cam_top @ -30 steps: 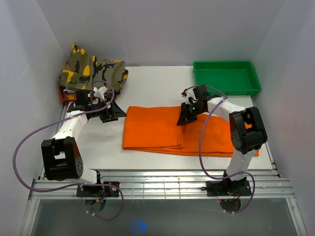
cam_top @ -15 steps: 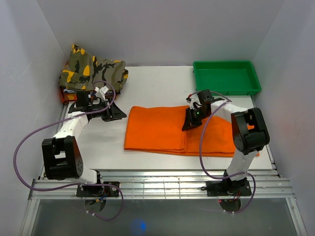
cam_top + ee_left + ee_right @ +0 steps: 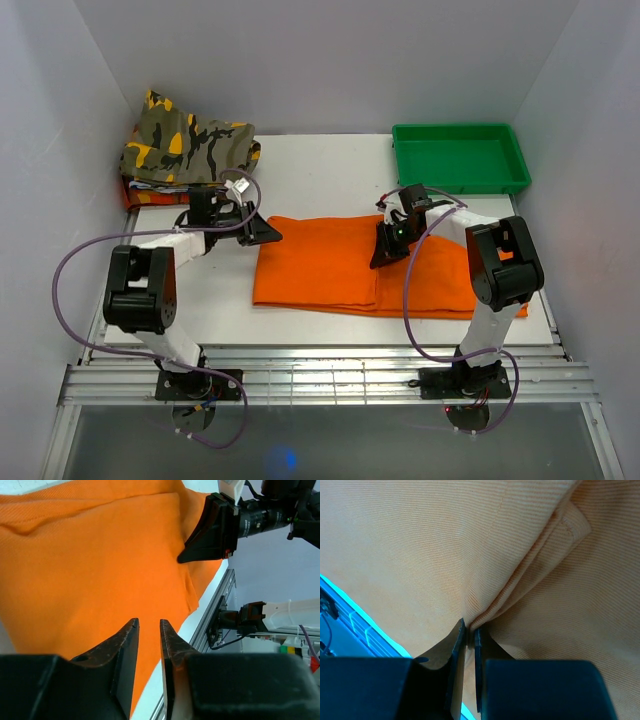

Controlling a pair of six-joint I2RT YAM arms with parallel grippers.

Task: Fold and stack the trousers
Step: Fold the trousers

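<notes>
The orange trousers (image 3: 320, 262) lie folded flat across the middle of the table, a long strip running left to right. My right gripper (image 3: 385, 250) presses down on their middle and is shut on a raised fold of the orange fabric (image 3: 520, 585), which is pinched at the right gripper's (image 3: 469, 627) tips. My left gripper (image 3: 262, 232) hovers at the trousers' upper left corner. In the left wrist view the left gripper (image 3: 149, 622) shows a narrow gap with nothing in it, the trousers (image 3: 100, 565) lying beyond, and the right gripper (image 3: 205, 535) stands on the cloth.
A folded camouflage garment (image 3: 190, 148) sits on a stack at the back left corner. A green tray (image 3: 460, 187) stands at the back right. White walls close in both sides, and a metal rail (image 3: 330, 375) runs along the table's near edge.
The left arm has swung right from beside the camouflage pile to the trousers' left corner, its jaws narrowing. The right gripper shifted slightly right, still pinching the fabric.
</notes>
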